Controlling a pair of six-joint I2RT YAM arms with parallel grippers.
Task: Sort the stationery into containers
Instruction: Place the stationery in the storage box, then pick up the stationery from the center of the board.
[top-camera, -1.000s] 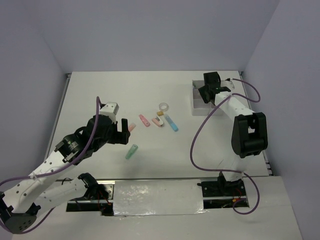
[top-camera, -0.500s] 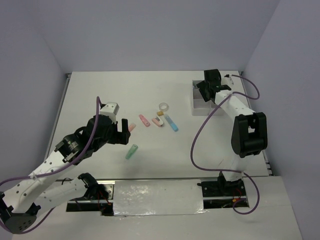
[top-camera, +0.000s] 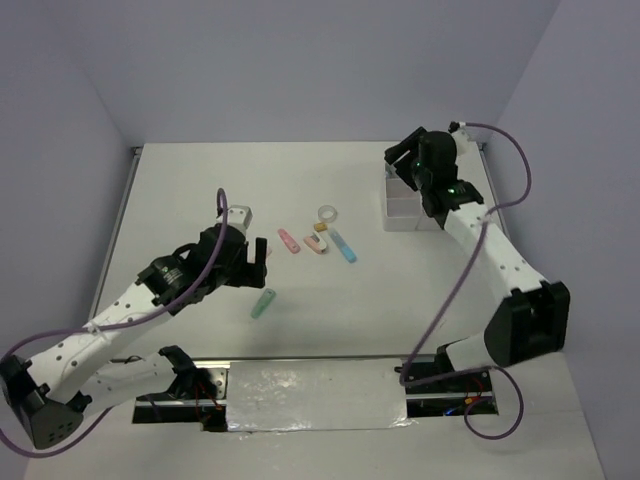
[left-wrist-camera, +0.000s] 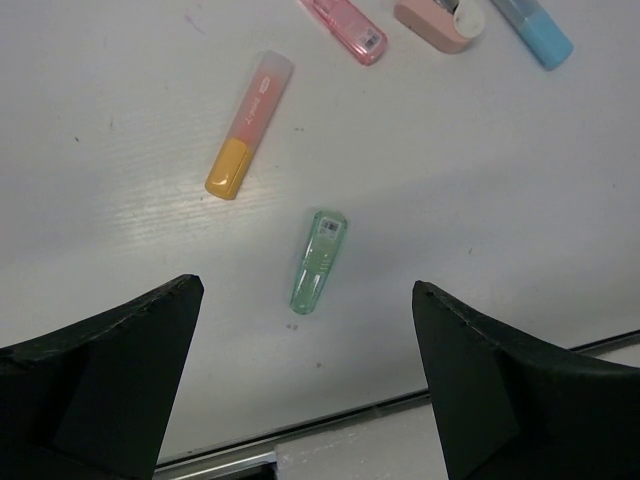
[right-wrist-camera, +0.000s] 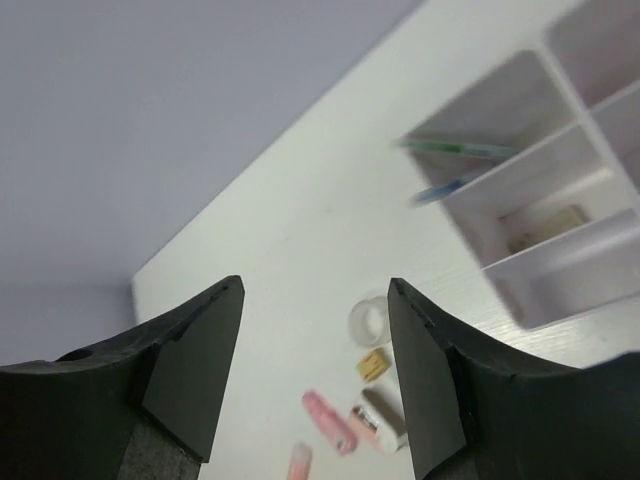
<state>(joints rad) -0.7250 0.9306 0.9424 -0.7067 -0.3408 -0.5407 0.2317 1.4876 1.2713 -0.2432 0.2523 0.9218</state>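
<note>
Loose stationery lies mid-table: a green stick (top-camera: 263, 303) (left-wrist-camera: 318, 260), an orange stick (left-wrist-camera: 250, 125), a pink stick (top-camera: 289, 240) (right-wrist-camera: 330, 420), a blue stick (top-camera: 344, 246), a pink-and-white dispenser (top-camera: 318, 243) (left-wrist-camera: 440, 18), a white tape ring (top-camera: 326, 213) (right-wrist-camera: 368, 320) and a tan block (right-wrist-camera: 373, 364). The divided white container (top-camera: 405, 212) (right-wrist-camera: 590, 260) stands at the far right; it holds two thin teal pens (right-wrist-camera: 455, 150) and a tan piece (right-wrist-camera: 545, 225). My left gripper (top-camera: 255, 255) (left-wrist-camera: 305, 290) hangs wide open above the green and orange sticks. Over the container's far left corner, my right gripper (top-camera: 402, 162) (right-wrist-camera: 315, 285) is open and holds nothing.
Walls close the table at the back and on both sides. A metal rail (left-wrist-camera: 300, 435) runs along the near edge, close below my left gripper. Purple cables (top-camera: 440, 310) trail from both arms.
The right gripper has opened wider and lifted off the container, and its arm has swung out to the right. The left gripper has moved a little right, toward the sticks.
</note>
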